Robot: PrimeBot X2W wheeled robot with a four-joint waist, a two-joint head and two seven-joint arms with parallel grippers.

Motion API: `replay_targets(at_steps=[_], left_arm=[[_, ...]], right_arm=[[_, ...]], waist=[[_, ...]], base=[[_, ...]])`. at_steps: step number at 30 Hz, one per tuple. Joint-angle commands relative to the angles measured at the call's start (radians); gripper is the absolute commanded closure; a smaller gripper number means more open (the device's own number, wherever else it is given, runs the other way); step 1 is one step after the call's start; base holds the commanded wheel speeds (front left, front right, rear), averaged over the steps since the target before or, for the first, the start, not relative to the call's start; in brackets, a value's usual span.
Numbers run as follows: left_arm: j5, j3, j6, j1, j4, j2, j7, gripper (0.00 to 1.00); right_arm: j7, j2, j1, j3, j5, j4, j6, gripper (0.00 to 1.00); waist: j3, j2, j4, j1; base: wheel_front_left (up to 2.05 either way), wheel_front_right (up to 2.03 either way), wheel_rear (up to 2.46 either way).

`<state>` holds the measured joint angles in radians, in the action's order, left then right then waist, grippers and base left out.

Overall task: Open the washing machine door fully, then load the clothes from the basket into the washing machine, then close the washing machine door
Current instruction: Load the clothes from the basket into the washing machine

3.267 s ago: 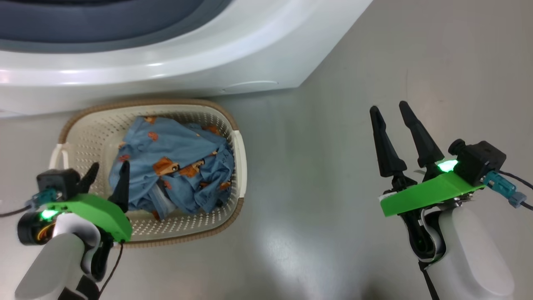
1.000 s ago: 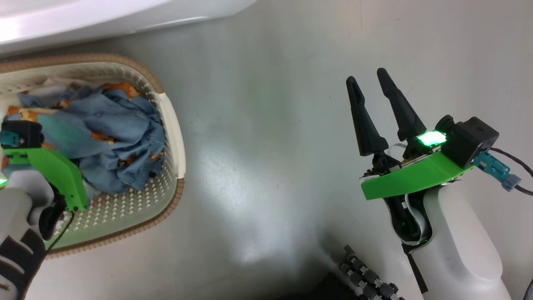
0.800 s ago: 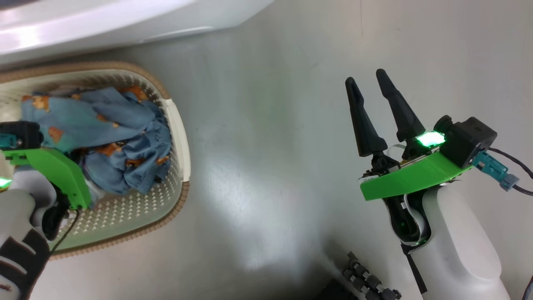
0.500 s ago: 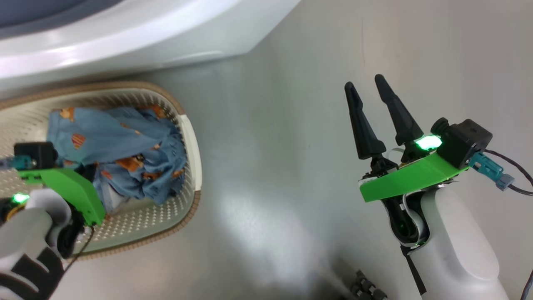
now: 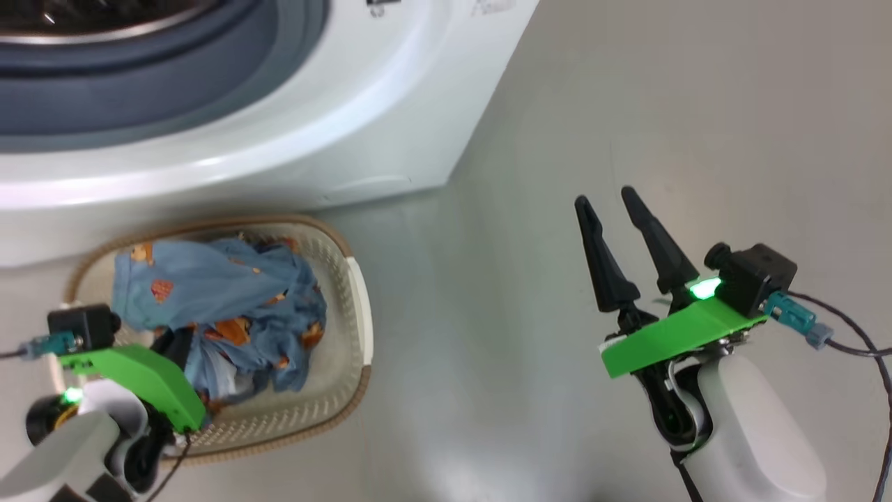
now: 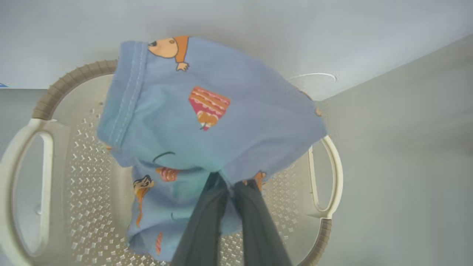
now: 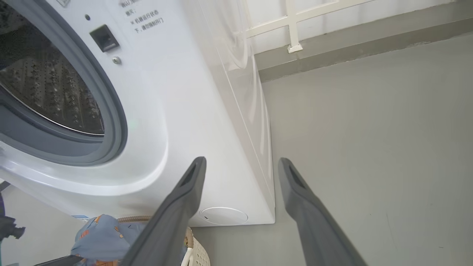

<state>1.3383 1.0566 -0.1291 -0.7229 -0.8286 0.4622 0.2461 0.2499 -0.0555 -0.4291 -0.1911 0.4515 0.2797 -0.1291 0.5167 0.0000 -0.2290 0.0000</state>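
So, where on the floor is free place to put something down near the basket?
The widest bare floor lies between the basket and the open right gripper, reaching up past the corner of the washing machine. It is crowded in the basket, where the left gripper is shut on the clothes, and the basket sits close under the machine's front.
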Motion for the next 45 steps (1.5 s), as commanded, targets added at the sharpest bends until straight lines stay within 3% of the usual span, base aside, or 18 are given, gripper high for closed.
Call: replay_targets(at_steps=[1, 11, 21, 30, 37, 45], left_arm=[[0.006, -0.037, -0.002, 0.022, 0.017, 0.036, 0.013, 1.0], [-0.104, -0.301, -0.002, 0.166, 0.147, 0.0, 0.015, 1.0], [-0.4, -0.642, 0.017, 0.357, 0.366, -0.096, 0.016, 1.0], [-0.583, -0.769, 0.069, 0.485, 0.582, -0.155, 0.016, 1.0], [-0.715, -0.82, 0.143, 0.579, 0.742, -0.172, 0.016, 1.0], [-0.76, -0.833, 0.155, 0.616, 0.788, -0.178, 0.016, 1.0]], right_arm=[[0.012, 0.005, 0.031, -0.018, 0.011, -0.014, -0.002, 0.0], [0.012, -0.018, 0.098, -0.012, 0.034, 0.016, -0.002, 0.0], [0.012, -0.056, 0.186, 0.001, 0.065, 0.033, -0.002, 0.0], [0.012, -0.085, 0.242, 0.038, 0.076, 0.025, -0.002, 0.0], [0.012, -0.1, 0.273, 0.06, 0.079, 0.011, -0.002, 0.0], [0.012, -0.11, 0.275, 0.061, 0.071, 0.002, -0.002, 0.0]], waist=[[-0.105, 0.0, 0.035, 0.0], [-0.265, 0.0, 0.075, 0.0], [-0.416, 0.0, 0.119, 0.0], [-0.49, 0.0, 0.14, 0.0], [-0.514, 0.0, 0.146, 0.0], [-0.511, 0.0, 0.155, 0.0]], base=[[0.0, 0.0, 0.0], [0.0, 0.0, 0.0], [0.0, 0.0, 0.0], [0.0, 0.0, 0.0], [0.0, 0.0, 0.0], [0.0, 0.0, 0.0]])
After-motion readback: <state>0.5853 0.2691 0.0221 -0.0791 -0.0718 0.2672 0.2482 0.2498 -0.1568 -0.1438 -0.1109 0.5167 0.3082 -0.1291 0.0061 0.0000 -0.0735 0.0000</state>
